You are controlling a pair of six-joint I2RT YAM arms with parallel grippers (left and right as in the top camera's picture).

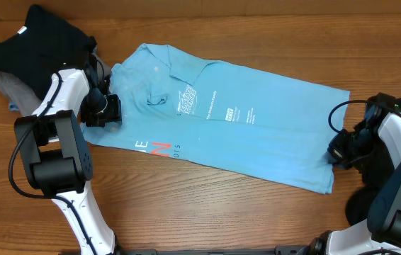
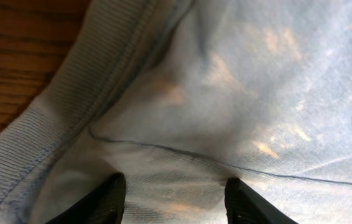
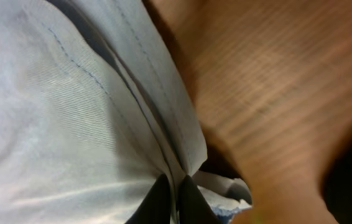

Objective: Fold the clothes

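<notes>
The light blue T-shirt (image 1: 243,124) lies spread out flat across the middle of the desk (image 1: 186,212), its long side running from left to right and slanting a little down toward the right. White printed text (image 1: 207,106) sits near its middle, and large red-and-white letters (image 1: 154,147) run along its near edge toward the left. A few soft creases show in the cloth around the print.

At the shirt's left end the left claw (image 1: 105,108) is down on the fabric. In the left wrist view its two dark fingertips (image 2: 107,199) stand apart, released, with blue cloth stretched smooth between them and no fold pinched. A ribbed band (image 2: 58,118) of the shirt runs diagonally just beside them, with bare wood beyond it.

At the shirt's right end, by the near corner, the right claw (image 1: 340,151) meets the edge of the cloth. The right wrist view shows its fingers (image 3: 154,202) clenched together on the stitched hem (image 3: 163,112), a thin layer of blue cloth caught between them and a small tab of fabric sticking out beside them. The wood behind is blurred.

Beyond the left arm, at the far left corner of the desk, a black garment (image 1: 37,42) sits bunched in a heap, partly on top of a grey garment (image 1: 2,81) whose edge shows beneath it. The heap lies close to the T-shirt's left end; whether they touch is hidden by the arm.
</notes>
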